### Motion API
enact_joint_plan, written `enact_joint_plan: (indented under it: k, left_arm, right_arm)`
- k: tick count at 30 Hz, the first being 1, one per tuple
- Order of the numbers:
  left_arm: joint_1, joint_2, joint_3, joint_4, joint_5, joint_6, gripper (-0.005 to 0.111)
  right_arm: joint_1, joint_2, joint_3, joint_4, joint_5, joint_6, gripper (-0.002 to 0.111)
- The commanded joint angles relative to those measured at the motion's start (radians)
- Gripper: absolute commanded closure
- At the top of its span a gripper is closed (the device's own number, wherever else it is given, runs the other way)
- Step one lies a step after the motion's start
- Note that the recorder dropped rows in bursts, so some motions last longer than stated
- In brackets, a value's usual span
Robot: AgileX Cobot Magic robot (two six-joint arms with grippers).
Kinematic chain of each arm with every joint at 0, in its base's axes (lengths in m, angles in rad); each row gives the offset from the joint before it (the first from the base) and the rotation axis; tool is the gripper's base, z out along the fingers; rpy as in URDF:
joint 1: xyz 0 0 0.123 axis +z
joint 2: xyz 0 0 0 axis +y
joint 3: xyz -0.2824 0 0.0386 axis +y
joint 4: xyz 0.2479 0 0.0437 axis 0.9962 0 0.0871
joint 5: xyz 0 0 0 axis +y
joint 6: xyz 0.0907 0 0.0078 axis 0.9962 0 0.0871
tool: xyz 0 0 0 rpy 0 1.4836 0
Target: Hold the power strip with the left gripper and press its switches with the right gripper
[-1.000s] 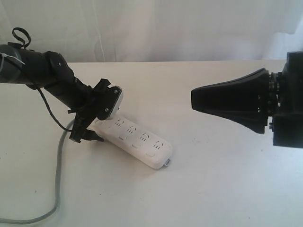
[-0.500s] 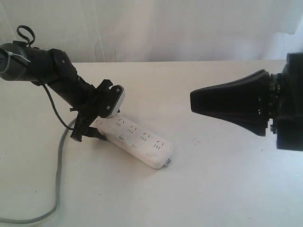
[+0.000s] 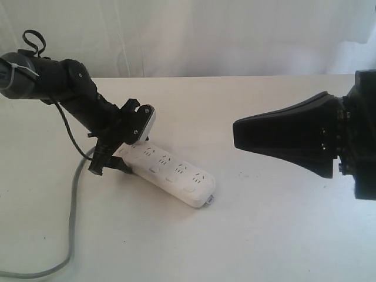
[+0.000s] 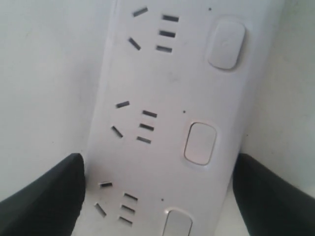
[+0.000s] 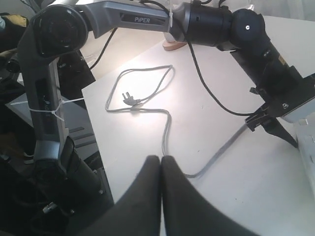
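Cord and plug are shown whole only by the right wrist view, switches most clearly by the left. The power strip, left of centre on the table, is clamped across its long edges by the left gripper. Its long axis runs far-left to near-right. The right gripper is pressed together, empty.

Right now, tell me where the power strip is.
In the exterior view the power strip lies diagonally on the table, left of centre, its cord end straddled by the left gripper; the right gripper hangs well off to its right.
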Motion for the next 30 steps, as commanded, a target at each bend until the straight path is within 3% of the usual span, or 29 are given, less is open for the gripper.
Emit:
enact_joint_plan:
  k: [1, 10, 13, 18, 26, 30]
  left_arm:
    - [-0.004, 0.146, 0.059, 0.059, 0.141, -0.158, 0.046]
    - [-0.013, 0.167, 0.059, 0.055, 0.128, -0.262, 0.049]
    - [-0.013, 0.13, 0.059, 0.061, 0.131, -0.353, 0.043]
    - [-0.013, 0.049, 0.059, 0.226, 0.137, -0.546, 0.022]
    - [-0.013, -0.031, 0.044, 0.458, 0.267, -0.838, 0.019]
    - [-0.024, -0.031, -0.01, 0.453, 0.185, -0.811, 0.019]
  right_arm:
    - [0.002, 0.0, 0.003, 0.009, -0.005, -0.005, 0.108]
    - [0.002, 0.0, 0.003, 0.009, -0.005, -0.005, 0.108]
    - [0.002, 0.0, 0.003, 0.009, -0.003, -0.005, 0.108]
    - [0.002, 0.0, 0.003, 0.009, -0.001, -0.001, 0.108]
    - [0.002, 0.0, 0.003, 0.009, 0.011, -0.003, 0.108]
    - [0.002, 0.0, 0.003, 0.009, 0.013, -0.003, 0.108]
